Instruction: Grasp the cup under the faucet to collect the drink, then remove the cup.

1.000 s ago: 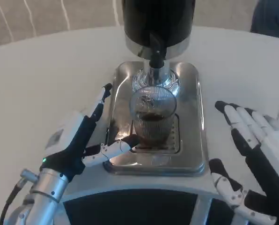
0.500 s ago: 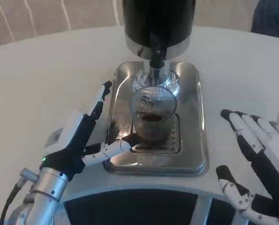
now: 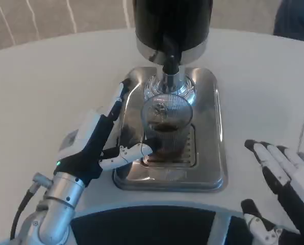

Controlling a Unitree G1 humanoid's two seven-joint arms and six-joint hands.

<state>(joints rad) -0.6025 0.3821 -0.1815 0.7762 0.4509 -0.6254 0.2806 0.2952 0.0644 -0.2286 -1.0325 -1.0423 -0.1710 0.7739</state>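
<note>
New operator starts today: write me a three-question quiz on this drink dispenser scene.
1. True or false: the cup lies tipped over on the white table.
2. Which hand is nearest the cup? A) left hand B) right hand
3. Fill in: the cup stands on the ______ under the faucet.

Key: 1 false, it stands upright on the tray with dark drink inside. 2 A, its fingers spread beside the cup, thumb tip at the base; a full grip is not visible. 3 metal drip tray.
</note>
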